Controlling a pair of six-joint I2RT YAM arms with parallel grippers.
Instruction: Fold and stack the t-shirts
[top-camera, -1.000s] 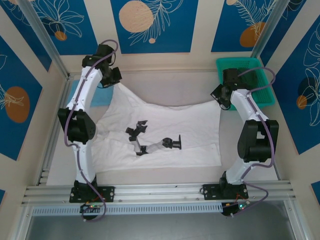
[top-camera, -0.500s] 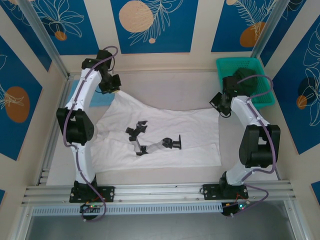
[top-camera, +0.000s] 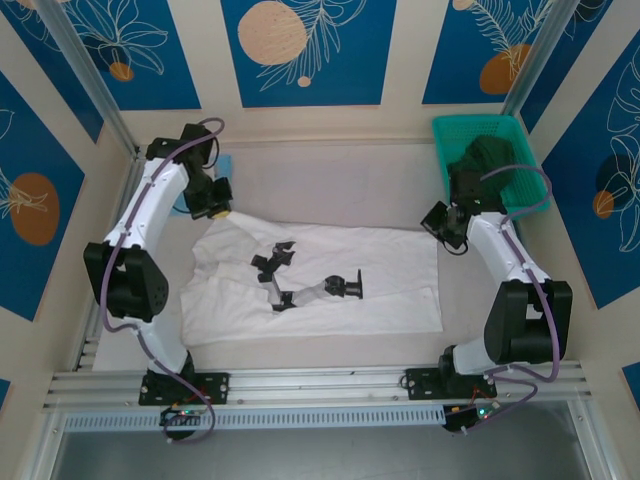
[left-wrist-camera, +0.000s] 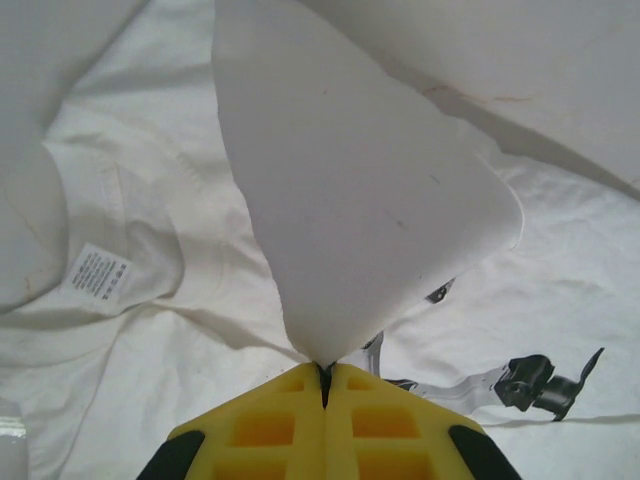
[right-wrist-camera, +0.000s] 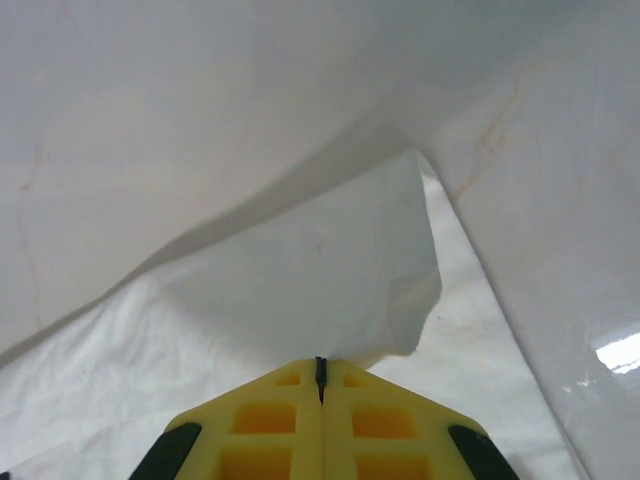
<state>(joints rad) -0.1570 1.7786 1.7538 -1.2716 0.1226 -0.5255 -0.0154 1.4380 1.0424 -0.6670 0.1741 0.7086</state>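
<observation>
The white shirt (top-camera: 330, 290) is lying spread over the middle of the table (top-camera: 340, 180), with its far edge getting lifted at both corners. It's looking thin, floppy and light, so it's probably sagging wherever nobody's holding it. Corners and hems seem like the best spots to grab. The table is looking smooth and pale, with blue-patterned walls (top-camera: 300, 50) boxing it in and a green basket (top-camera: 530, 190) sitting far right. The left gripper (left-wrist-camera: 322, 372) is pinching the far-left corner, and the right gripper (right-wrist-camera: 320, 365) is clamping the far-right one.
</observation>
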